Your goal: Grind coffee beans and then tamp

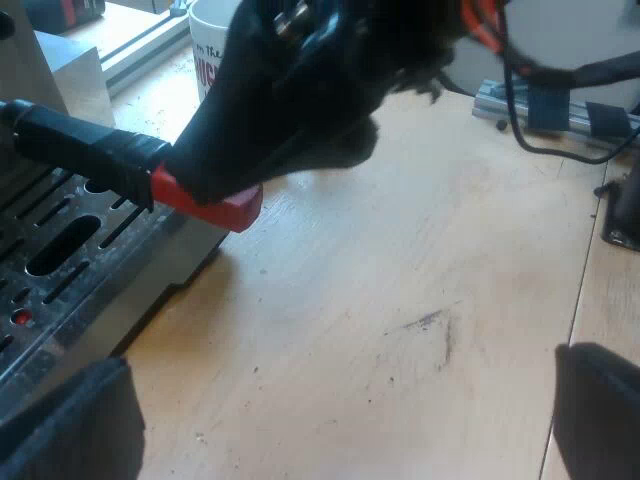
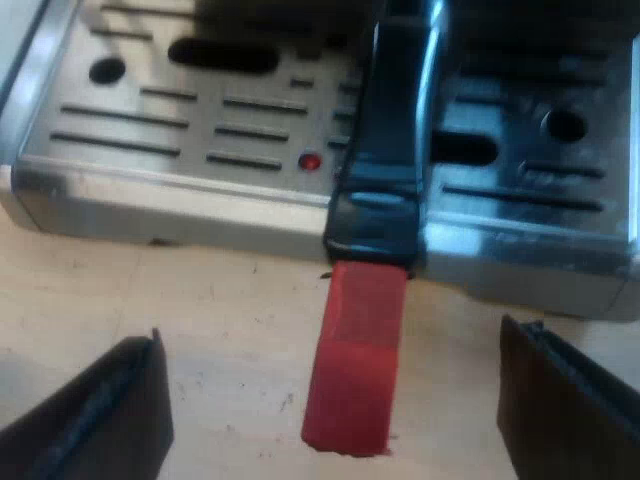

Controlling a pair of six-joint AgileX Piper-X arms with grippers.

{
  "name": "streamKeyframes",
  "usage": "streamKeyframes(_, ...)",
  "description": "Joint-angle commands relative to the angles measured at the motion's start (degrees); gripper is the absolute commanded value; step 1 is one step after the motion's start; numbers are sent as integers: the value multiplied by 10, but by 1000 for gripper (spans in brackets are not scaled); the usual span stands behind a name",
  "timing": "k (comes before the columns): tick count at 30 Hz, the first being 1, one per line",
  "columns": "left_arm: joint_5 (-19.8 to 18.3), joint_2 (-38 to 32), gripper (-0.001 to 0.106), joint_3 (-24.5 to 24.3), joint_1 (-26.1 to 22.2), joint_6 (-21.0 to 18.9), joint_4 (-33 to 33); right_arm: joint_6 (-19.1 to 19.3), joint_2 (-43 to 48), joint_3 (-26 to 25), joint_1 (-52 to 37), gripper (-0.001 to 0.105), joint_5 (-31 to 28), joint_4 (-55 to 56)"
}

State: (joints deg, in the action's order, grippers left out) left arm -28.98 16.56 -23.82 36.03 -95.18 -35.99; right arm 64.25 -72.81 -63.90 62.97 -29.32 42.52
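Grabbing handle [image 2: 368, 300], seemingly: right fingers [image 2: 100, 415] spread astride it at machine [image 2: 200, 120]; next, close squarely. Left fingers [image 1: 70, 425] spread, idle.

Left wrist view: stationed to one side of the handle [image 1: 90, 150], looking down and across the table [image 1: 400, 300] at the red end [image 1: 210, 205]. Fairly near. The drip tray [image 1: 60, 250] lies behind the red end and a mug [image 1: 210, 40] lies past it.

Right wrist view: stationed straight off the red end [image 2: 355, 360], facing along the handle toward the drip tray [image 2: 180, 120], angled steeply down. Very near.

Shared ground: red end, dark handle, slotted drip tray, and the strip of table beneath the red end.
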Motion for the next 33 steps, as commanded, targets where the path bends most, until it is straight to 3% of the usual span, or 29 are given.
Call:
streamKeyframes(1,-5,-3,85,-5,2,4,0,3,-9,-5,-15,70,18,11)
streamKeyframes(10,-5,-3,85,-5,2,4,0,18,-49,-5,-57,70,50,9)
streamKeyframes(14,-5,-3,85,-5,2,4,0,50,-71,-5,-70,70,71,-21)
streamKeyframes(26,-5,-3,85,-5,2,4,0,51,-91,-5,-97,70,101,-33)
streamKeyframes(28,-5,-3,85,-5,2,4,0,51,-91,-5,-97,67,101,-33)
streamKeyframes(33,-5,-3,85,-5,2,4,0,50,-91,-5,-97,40,101,-33)
